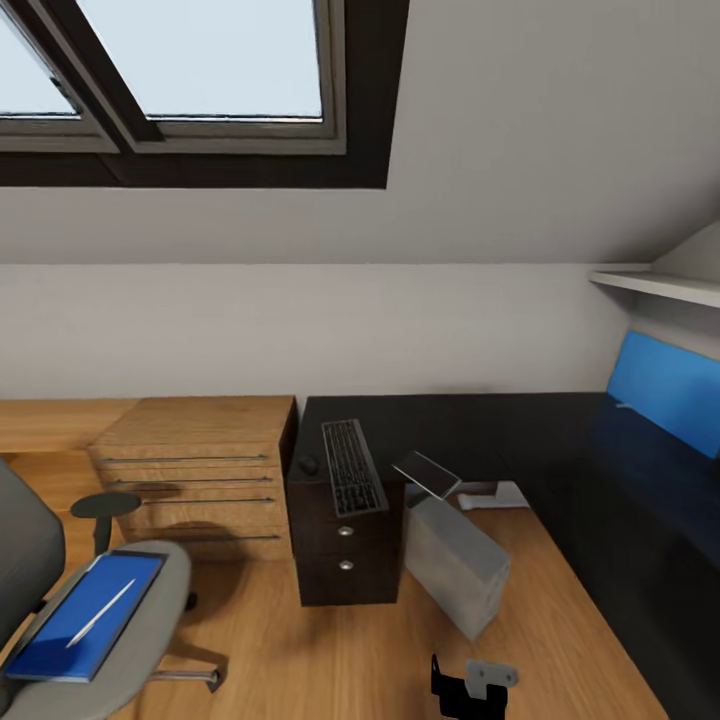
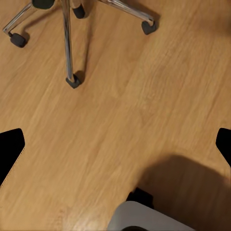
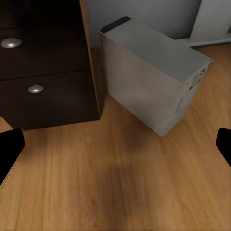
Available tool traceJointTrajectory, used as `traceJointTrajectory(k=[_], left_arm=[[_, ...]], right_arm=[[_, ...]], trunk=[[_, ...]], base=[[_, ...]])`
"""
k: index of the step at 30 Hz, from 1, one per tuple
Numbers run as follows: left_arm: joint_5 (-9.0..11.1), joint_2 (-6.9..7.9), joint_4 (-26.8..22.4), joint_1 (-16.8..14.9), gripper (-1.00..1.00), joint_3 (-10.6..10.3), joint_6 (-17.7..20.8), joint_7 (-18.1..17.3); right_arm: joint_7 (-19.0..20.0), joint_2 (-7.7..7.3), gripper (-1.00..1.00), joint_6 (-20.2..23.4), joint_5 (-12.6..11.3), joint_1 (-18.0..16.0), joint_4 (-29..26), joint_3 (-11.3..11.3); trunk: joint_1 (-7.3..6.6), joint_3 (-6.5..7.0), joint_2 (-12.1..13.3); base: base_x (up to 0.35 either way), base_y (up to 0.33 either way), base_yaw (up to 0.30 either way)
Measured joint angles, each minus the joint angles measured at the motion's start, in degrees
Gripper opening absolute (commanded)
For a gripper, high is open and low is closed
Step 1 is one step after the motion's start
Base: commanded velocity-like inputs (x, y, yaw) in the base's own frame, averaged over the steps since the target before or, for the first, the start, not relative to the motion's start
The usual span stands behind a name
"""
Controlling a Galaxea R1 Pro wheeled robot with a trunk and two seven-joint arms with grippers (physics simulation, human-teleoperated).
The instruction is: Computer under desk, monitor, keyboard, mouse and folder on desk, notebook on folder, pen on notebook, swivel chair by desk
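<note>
Computer stands on the wood floor at lower centre, tilted, just beside the drawer unit and not yet tucked under the tabletop. Keyboard and mouse lie above the drawers. Folder with pen sits on the swivel chair, lower left. Both grippers spread wide, empty. Likely step: approaching the computer; next, push it squarely under.

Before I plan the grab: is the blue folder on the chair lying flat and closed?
Flat, and it looks closed: the folder rests on the swivel chair seat with the pen lying across its cover.
</note>
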Motion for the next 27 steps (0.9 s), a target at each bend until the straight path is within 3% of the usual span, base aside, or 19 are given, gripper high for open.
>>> traceJointTrajectory(k=[9,13,22,27], left_arm=[[-0.1,-0.02,0.0,0.0,1.0,0.0,0.0,0.0],[-0.5,-2.01,0.0,0.0,1.0,0.0,-0.1,0.1],[-0.5,-2.76,-0.2,0.0,1.0,0.0,-0.7,0.6],[-0.4,-2.83,-0.2,0.0,1.0,0.0,-0.7,0.7]], right_arm=[[0.1,-0.08,1.0,0.0,0.0,0.0,0.0,0.0],[0.1,-0.26,1.0,0.0,0.0,0.0,0.0,0.0],[0.1,-0.32,1.0,-0.1,0.2,0.0,0.0,0.0],[0.0,-0.31,1.0,0.0,0.3,0.0,0.0,0.0]], trunk=[[0.02,-0.07,0.0],[0.03,-0.06,0.0],[0.03,-0.06,0.0],[1.12,-0.96,-2.0]], base=[[0.168,0.122,-0.001],[0.006,0.004,0.0],[0.0,0.0,0.0],[0.0,0.0,0.0]])
